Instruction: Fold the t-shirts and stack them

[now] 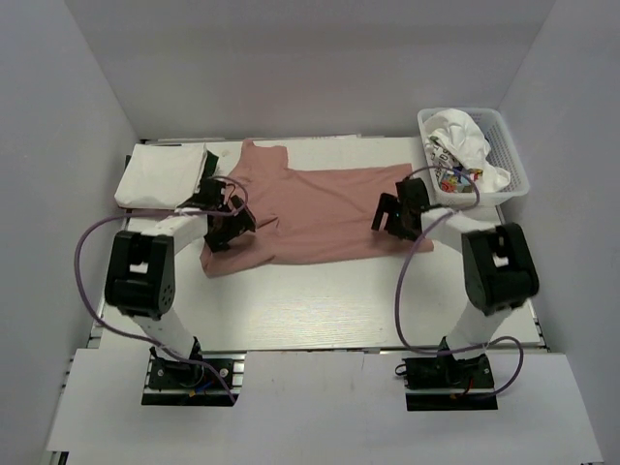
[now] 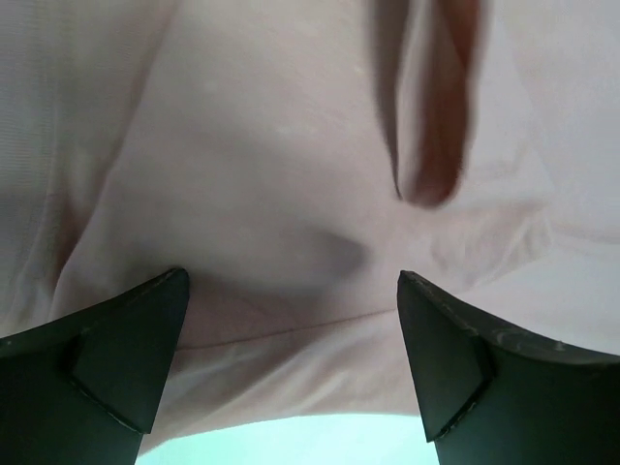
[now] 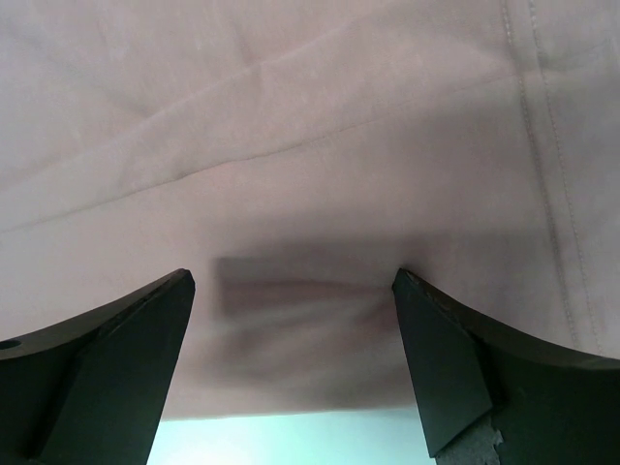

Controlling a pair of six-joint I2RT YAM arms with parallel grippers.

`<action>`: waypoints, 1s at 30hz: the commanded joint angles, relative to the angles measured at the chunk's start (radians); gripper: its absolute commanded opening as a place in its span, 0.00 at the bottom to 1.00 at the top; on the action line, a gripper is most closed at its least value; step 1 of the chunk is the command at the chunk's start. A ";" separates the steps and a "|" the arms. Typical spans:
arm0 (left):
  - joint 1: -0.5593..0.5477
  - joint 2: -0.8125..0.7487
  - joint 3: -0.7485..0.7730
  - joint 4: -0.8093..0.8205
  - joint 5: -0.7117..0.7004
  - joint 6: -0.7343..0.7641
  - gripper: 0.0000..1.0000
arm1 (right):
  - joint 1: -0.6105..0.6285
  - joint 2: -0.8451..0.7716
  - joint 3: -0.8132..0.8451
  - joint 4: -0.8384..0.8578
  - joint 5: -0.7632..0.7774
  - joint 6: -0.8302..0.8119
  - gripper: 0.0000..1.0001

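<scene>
The dusty-pink t-shirt [image 1: 320, 213] lay folded in half lengthwise across the middle of the table [image 1: 291, 310]. The left gripper [image 1: 229, 229] sat over its left end and the right gripper [image 1: 395, 217] over its right end, each with fingers spread wide above the cloth (pinching none of it). A folded white t-shirt [image 1: 160, 174] lay at the far left. In the basket [image 1: 513, 160] at the far right, crumpled white t-shirts [image 1: 463, 145] showed a colourful print, too small to read.
</scene>
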 commanded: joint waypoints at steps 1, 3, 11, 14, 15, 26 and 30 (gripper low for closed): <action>-0.003 -0.095 -0.241 -0.223 -0.072 -0.064 1.00 | 0.047 -0.125 -0.292 -0.150 0.088 0.107 0.90; -0.014 -0.255 -0.316 -0.278 -0.082 -0.075 1.00 | 0.081 -0.291 -0.365 -0.206 0.096 0.147 0.90; -0.084 -0.745 -0.485 -0.320 0.089 -0.150 1.00 | 0.242 -0.781 -0.543 -0.361 0.062 0.163 0.90; -0.096 -0.754 -0.445 -0.293 0.114 -0.150 1.00 | 0.248 -0.849 -0.541 -0.287 0.053 0.157 0.90; -0.109 -0.740 -0.459 -0.215 0.179 -0.150 1.00 | 0.253 -0.858 -0.541 -0.244 0.048 0.161 0.90; -0.216 -0.312 -0.293 0.062 0.234 -0.110 1.00 | 0.248 -0.736 -0.460 -0.151 0.091 0.183 0.90; -0.216 -0.176 -0.142 0.130 0.234 -0.064 1.00 | 0.241 -0.711 -0.432 -0.141 0.172 0.181 0.90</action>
